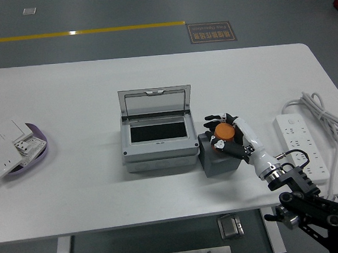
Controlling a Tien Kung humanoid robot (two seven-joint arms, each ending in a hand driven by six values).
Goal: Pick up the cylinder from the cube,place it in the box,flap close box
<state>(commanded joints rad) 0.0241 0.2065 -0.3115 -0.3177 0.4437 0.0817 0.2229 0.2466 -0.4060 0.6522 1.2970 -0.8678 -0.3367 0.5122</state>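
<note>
1. Right arm (309, 201) enters from the lower right corner, black links nearest the camera, white forearm section reaching up and left over the tabletop (161, 200).
2. Right hand (229, 136) sits over the dark grey cube (219, 157), fingers stretched out past the orange cylinder (225, 132). Grip reads as half open around the cylinder; fingertips show on its left and far sides.
3. Cylinder is at the top of the cube, inside the hand. Whether it rests on the cube face or is lifted just clear, I cannot tell from this view.
4. Cube stands just to the right of the grey box (157, 141), the two touching or nearly so.
5. Box lid (154, 102) is hinged at the far side and stands raised, tilted back. Opening below it shows a dark interior.
6. White power strip (300, 145) lies at the right of the tabletop, near the arm, its white cable (321, 110) looped at the far end.
7. Left edge of the tabletop: a shallow purple tray (40, 150) holding white wall-switch plates (11, 146), well apart from the box.
8. Beyond the tabletop: grey floor with a yellow line (84, 32) and a floor sign (211, 32), print not legible.
9. Left hand does not appear.
</note>
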